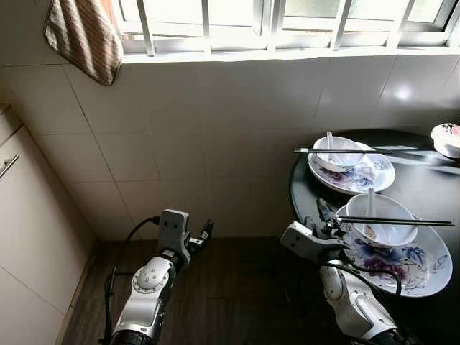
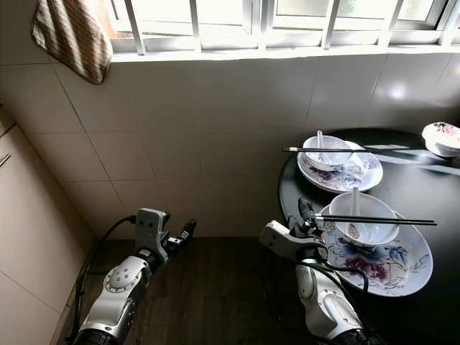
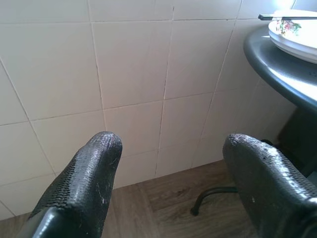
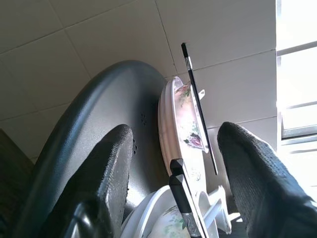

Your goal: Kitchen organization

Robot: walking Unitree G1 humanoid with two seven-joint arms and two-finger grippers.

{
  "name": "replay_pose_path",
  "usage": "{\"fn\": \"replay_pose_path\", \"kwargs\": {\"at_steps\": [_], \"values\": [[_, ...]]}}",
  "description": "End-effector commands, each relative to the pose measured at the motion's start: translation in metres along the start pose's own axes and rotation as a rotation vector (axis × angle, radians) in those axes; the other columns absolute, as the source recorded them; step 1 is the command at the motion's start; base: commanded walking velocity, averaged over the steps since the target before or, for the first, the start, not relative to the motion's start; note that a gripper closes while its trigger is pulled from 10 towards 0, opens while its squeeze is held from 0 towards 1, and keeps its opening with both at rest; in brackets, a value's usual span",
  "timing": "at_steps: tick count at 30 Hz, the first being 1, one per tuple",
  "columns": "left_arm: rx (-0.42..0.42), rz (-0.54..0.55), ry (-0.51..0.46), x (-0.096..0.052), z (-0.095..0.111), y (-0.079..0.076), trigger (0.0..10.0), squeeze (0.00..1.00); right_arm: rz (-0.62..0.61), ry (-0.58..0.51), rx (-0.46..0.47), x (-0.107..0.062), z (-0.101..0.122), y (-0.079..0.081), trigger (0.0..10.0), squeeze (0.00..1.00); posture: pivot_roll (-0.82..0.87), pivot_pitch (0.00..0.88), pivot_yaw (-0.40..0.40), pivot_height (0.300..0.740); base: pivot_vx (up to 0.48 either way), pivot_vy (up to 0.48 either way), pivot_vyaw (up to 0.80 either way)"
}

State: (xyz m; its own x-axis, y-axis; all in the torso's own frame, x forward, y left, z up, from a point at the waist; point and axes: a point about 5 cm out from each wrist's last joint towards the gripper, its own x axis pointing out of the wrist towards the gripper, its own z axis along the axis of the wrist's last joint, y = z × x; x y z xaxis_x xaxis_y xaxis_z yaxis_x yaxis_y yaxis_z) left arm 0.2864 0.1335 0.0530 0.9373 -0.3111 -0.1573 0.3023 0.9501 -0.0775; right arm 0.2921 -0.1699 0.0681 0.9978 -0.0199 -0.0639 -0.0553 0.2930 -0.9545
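A round black table [image 1: 302, 181] stands at the right against the tiled wall. On its near side lies a floral plate [image 1: 404, 264] carrying a white bowl [image 1: 381, 228] with a spoon, and black chopsticks [image 1: 402, 221] rest across the bowl. Behind it sits a second floral plate [image 1: 357, 177] with its own bowl [image 1: 338, 159] and chopsticks [image 1: 345, 151]. My right gripper [image 1: 325, 214] is open at the table's left edge, just beside the near plate. Low at the left, my left gripper [image 1: 205, 233] is open over the floor, holding nothing.
A small floral bowl [image 1: 447, 138] sits at the table's far right. A striped towel [image 1: 85, 36] hangs to the left of the barred window [image 1: 287, 21]. A cream cabinet [image 1: 29, 215] stands at the left. Dark wood floor [image 1: 237, 287] lies between the arms.
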Motion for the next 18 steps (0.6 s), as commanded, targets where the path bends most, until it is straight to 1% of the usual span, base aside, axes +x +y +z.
{"fn": "replay_pose_path", "kwargs": {"at_steps": [1,4,11,14,18], "values": [[-0.006,0.007,-0.003,0.002,0.001,0.001,10.0,0.00,0.022,0.001,0.011,0.004,0.000,0.000,10.0,0.00,-0.02,0.000,0.022,0.740,0.000,0.000,0.00],[-0.008,0.007,-0.003,0.002,0.001,0.001,10.0,0.00,0.041,0.021,0.012,0.009,-0.004,0.000,10.0,0.00,-0.02,0.000,0.020,0.740,0.000,0.000,0.00],[-0.010,0.008,-0.005,0.003,0.001,0.000,10.0,0.00,0.027,0.031,-0.011,0.019,-0.009,-0.004,10.0,0.00,-0.01,0.000,0.014,0.740,0.000,0.000,0.00],[-0.011,0.009,-0.005,0.003,0.001,0.000,10.0,0.00,0.028,0.033,-0.015,0.020,-0.010,-0.004,10.0,0.00,-0.01,0.000,0.014,0.740,0.000,0.000,0.00],[-0.015,0.009,-0.006,0.004,0.001,0.000,10.0,0.00,0.016,0.063,-0.030,0.021,-0.015,-0.002,10.0,0.00,-0.01,0.000,0.007,0.740,0.000,0.000,0.00]]}}
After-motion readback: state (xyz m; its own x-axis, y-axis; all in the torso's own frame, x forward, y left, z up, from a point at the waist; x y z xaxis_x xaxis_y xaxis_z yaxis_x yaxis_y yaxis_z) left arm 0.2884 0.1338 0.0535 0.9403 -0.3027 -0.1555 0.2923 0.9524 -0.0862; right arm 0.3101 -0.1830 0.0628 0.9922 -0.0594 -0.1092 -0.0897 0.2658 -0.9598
